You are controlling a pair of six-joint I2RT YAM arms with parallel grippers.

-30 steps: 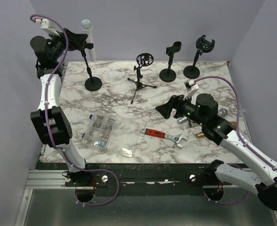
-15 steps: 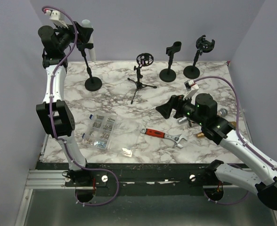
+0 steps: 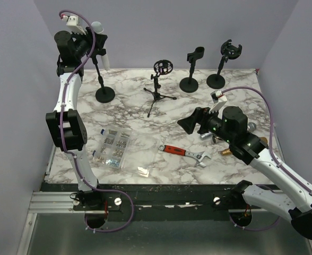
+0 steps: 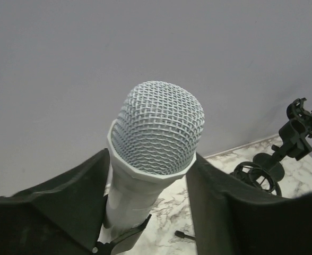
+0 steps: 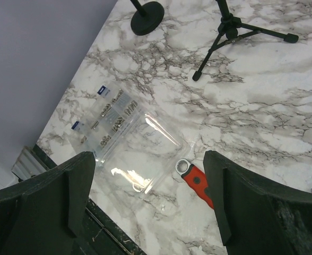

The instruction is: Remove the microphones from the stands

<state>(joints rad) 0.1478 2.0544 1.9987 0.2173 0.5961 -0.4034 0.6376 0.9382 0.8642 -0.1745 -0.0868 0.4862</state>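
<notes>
Left wrist view: your left tool (image 4: pixel 150 212) clamps the microphone (image 4: pixel 156 143) body, at 11 o'clock, positioned to lift it off its stand (image 3: pixel 104 90).

Left arm stretched up and back, far-left corner; left gripper (image 3: pixel 95 45) high, fingers (image 4: pixel 81 196) either side of the mic body, contact not clear. Right arm bent low over right side of table, right gripper (image 3: pixel 190 123) pointing left and down, fingers (image 5: pixel 76 186) spread, holding nothing.
</notes>
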